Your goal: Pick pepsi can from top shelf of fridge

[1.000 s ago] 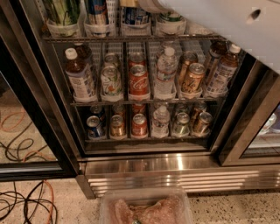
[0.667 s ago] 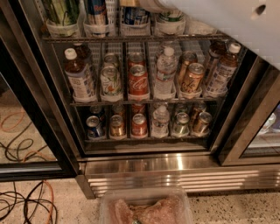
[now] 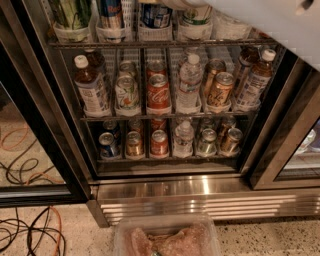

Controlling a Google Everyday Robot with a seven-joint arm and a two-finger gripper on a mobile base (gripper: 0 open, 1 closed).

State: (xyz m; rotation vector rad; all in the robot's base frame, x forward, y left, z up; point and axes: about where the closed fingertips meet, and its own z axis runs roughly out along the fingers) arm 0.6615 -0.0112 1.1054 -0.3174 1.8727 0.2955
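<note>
Pepsi can [image 3: 156,15] stands upright in a white holder [image 3: 155,33] on top shelf [image 3: 150,44] of fridge [image 3: 200,192], btw. a slim blue can [image 3: 111,11] and a green-white can [image 3: 196,16]. Gripper [image 3: 178,3] is at the top edge, just above-right of pepsi can, mostly cut off; spread or closed, I cannot tell.

One camera, set high, tilted down at the fridge [image 3: 200,192] front, close. Floor [image 3: 280,240] along bottom edge. Gripper [image 3: 181,3] at top edge, by top shelf [image 3: 150,44].
</note>
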